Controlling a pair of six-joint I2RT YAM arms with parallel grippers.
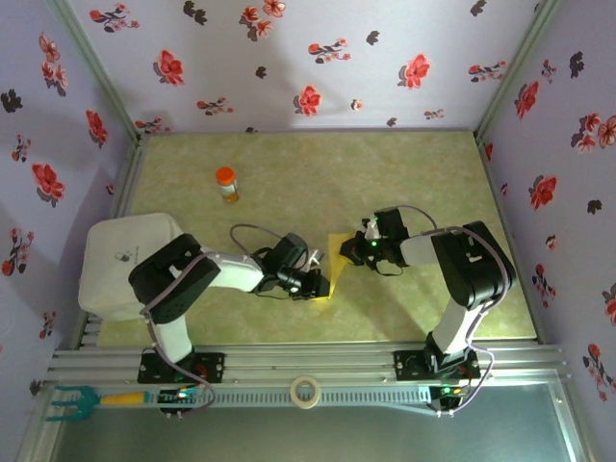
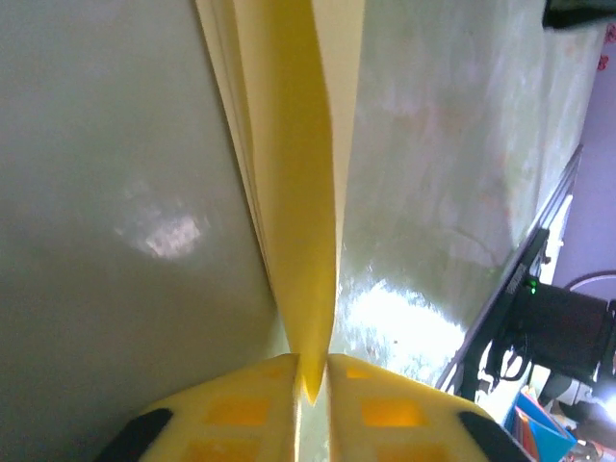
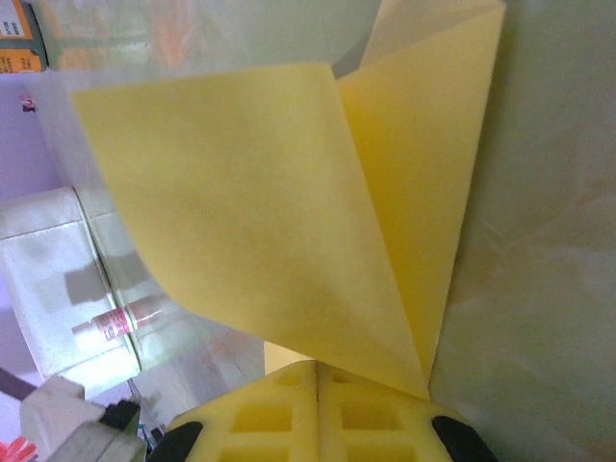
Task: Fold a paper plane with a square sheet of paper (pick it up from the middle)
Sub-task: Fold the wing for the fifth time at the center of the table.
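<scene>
At the near edge of the table a ribbed aluminium rail (image 1: 366, 361) carries the bases of two arms. On it lie one roll of tape (image 1: 306, 392) and, at the left end, one teal fork-shaped tool with a yellow handle (image 1: 82, 399). Beyond the rail lies a pale green, marbled mat (image 1: 404, 173). Lilac walls printed with red and dark flowers (image 1: 289, 58) enclose it on the left, the right and the far side.

One white box with rounded corners (image 1: 115, 260) sits at the mat's left edge, beside the left arm. There is one square sheet of paper (image 1: 335, 268), yellow and already folded. It sits near the middle of the mat, between the two pincers.

The left gripper (image 1: 316, 286) meets the sheet's near left side. In the left wrist view the sheet (image 2: 298, 192) stands edge-on, and its pointed end dips into the narrow gap of the left gripper (image 2: 311, 375). I cannot tell whether that pincer is pinching the sheet or merely around it.

The right gripper (image 1: 358, 248) reaches in from the sheet's far right side. In its own view the right gripper (image 3: 316, 375) is clenched. The sheet (image 3: 241, 192) rises from its pads in two layered flaps.

Farther back and to the left, well apart from the sheet, stands one small orange-capped bottle (image 1: 225, 183).
</scene>
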